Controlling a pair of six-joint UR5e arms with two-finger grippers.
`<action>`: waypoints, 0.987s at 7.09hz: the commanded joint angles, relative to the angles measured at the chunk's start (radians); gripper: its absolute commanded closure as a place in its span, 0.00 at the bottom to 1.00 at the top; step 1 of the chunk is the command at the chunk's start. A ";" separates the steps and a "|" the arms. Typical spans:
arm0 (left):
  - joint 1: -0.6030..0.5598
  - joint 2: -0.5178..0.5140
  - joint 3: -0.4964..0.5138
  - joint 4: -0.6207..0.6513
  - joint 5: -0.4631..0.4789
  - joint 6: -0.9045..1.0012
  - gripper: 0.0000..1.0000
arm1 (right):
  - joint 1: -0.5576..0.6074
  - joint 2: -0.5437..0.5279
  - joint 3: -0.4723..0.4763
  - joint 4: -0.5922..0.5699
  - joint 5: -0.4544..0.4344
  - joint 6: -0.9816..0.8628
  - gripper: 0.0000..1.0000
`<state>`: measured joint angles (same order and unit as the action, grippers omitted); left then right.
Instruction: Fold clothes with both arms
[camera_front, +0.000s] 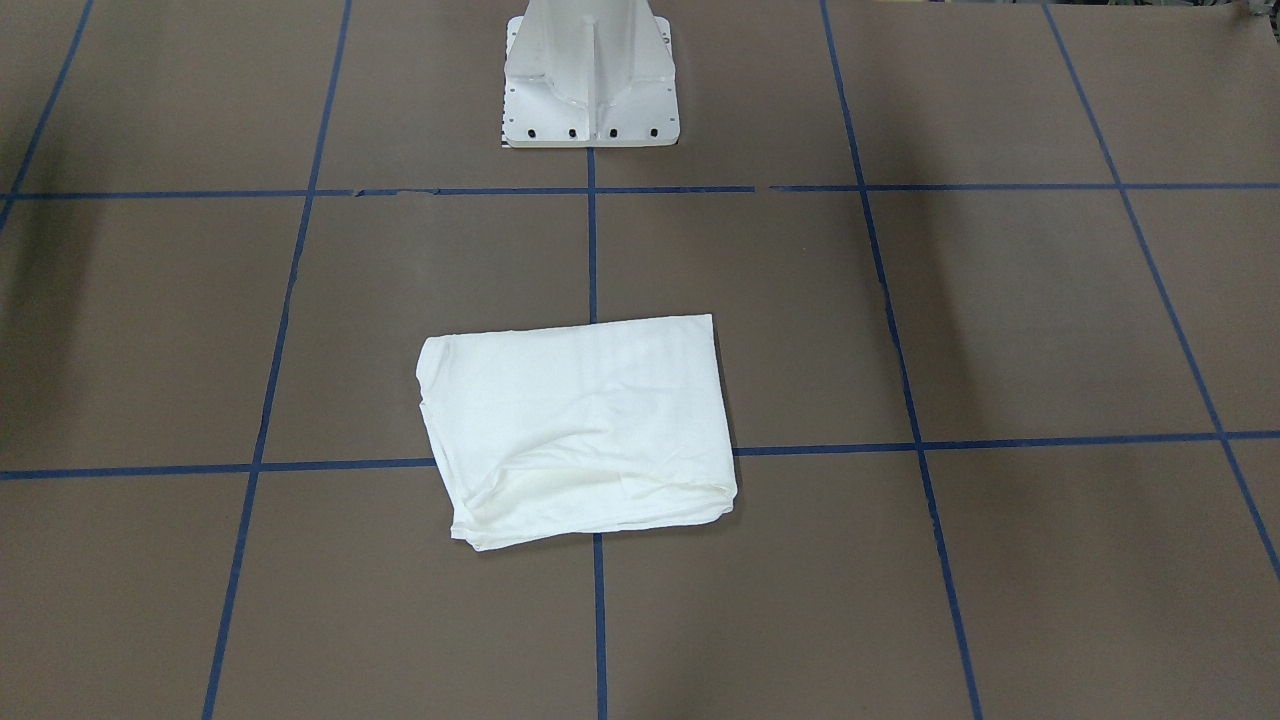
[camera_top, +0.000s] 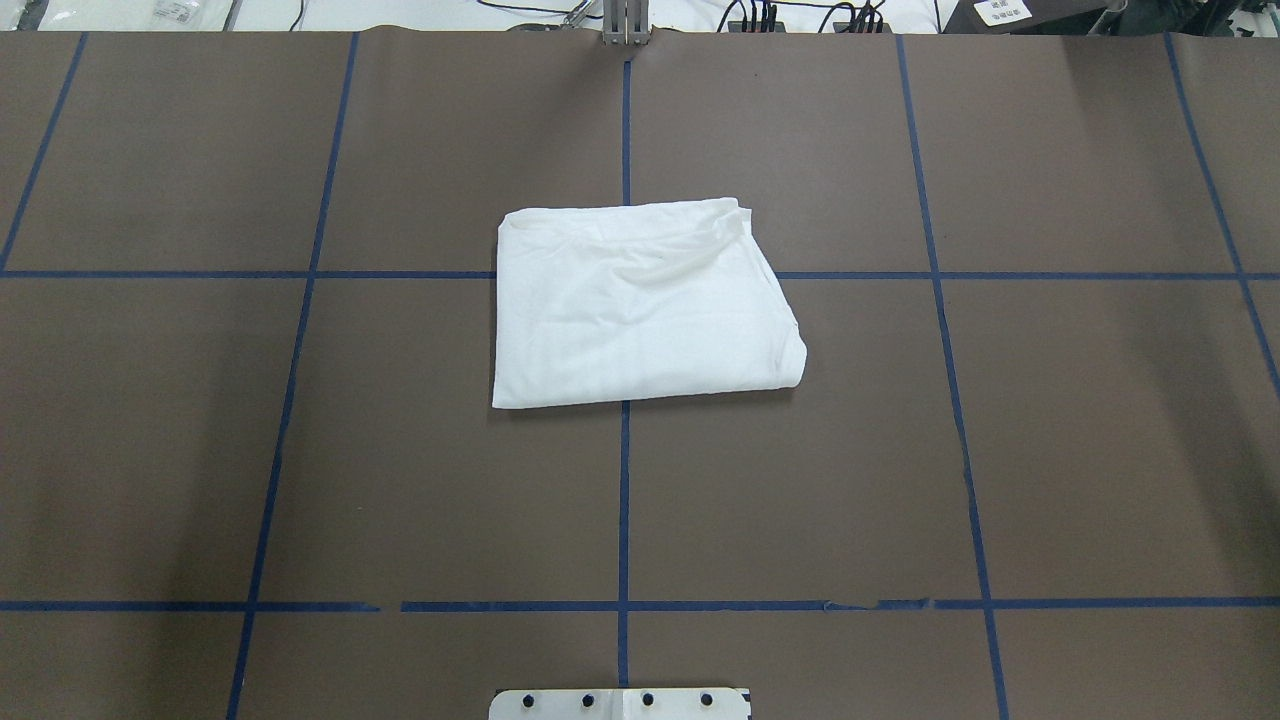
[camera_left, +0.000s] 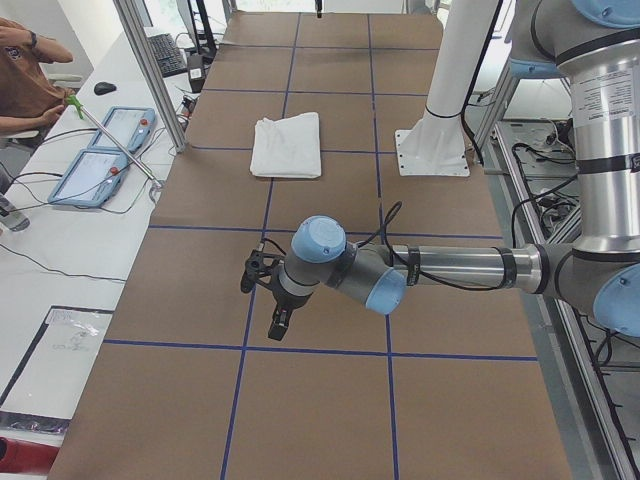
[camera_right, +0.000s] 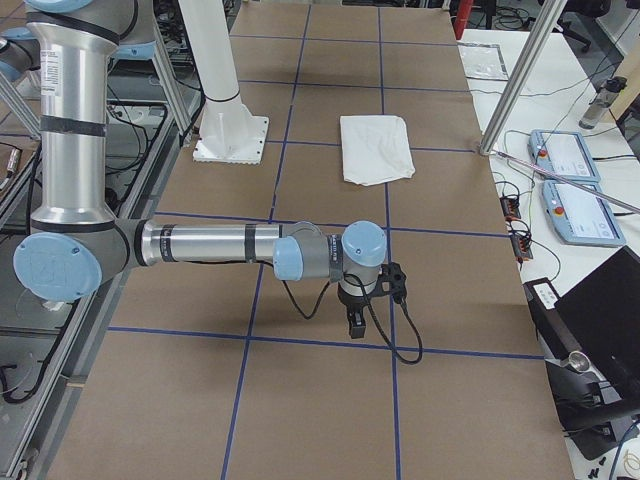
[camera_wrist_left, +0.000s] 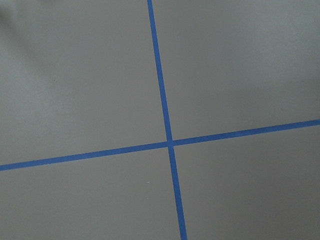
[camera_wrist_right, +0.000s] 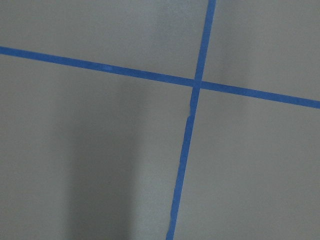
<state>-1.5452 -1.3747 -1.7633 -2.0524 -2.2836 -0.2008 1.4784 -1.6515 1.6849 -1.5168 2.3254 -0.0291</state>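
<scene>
Left arm (camera_left: 450, 267), right arm (camera_right: 210, 243): two; folded T-shirt (camera_top: 640, 310): one.

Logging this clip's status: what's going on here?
Nothing is being handled. The white T-shirt lies folded into a compact rectangle in the middle of the table. The left gripper and right gripper hang over the table's opposite halves, well away from it. Both are open.

T-shirt (camera_top: 640, 310): soft matt white cloth, creased. Surface (camera_top: 400, 480): matt brown paper, blue tape (camera_top: 624, 500). Pedestal base (camera_front: 590, 100): smooth white metal.
</scene>
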 joint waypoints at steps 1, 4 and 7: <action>0.000 0.000 -0.002 -0.002 -0.002 0.000 0.00 | 0.005 -0.004 -0.001 0.000 0.005 0.001 0.00; 0.000 0.000 -0.002 -0.005 -0.004 0.000 0.00 | 0.016 -0.007 -0.004 0.003 0.011 0.000 0.00; 0.000 0.000 -0.004 -0.005 -0.004 0.000 0.00 | 0.016 -0.007 0.004 0.006 0.015 0.001 0.00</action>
<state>-1.5447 -1.3745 -1.7669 -2.0571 -2.2871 -0.2010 1.4940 -1.6582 1.6858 -1.5127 2.3396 -0.0282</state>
